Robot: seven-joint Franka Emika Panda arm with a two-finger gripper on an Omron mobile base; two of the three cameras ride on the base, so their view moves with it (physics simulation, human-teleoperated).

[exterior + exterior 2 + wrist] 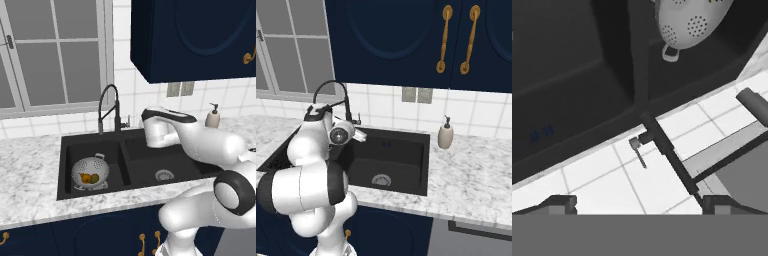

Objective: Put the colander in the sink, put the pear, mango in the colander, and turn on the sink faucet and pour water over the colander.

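Note:
The silver colander point(90, 172) stands in the left basin of the black sink point(145, 150). Inside it lie a yellow-green pear point(85, 177) and an orange mango point(94, 178). The black gooseneck faucet point(107, 107) rises behind the divider, with its small lever point(127, 120) on the right side. My wrist point(159, 127) hangs over the back of the right basin, just right of the faucet. In the hand view my gripper point(639, 204) is open and empty. It faces the faucet stem point(667, 152) and lever point(637, 149), and the colander point(692, 22) is beyond.
A white soap dispenser point(445, 135) stands on the marble counter point(476, 175) right of the sink. Dark blue wall cabinets point(406, 40) hang above, and a window point(50, 55) sits behind the faucet. The right basin's drain point(164, 175) is bare.

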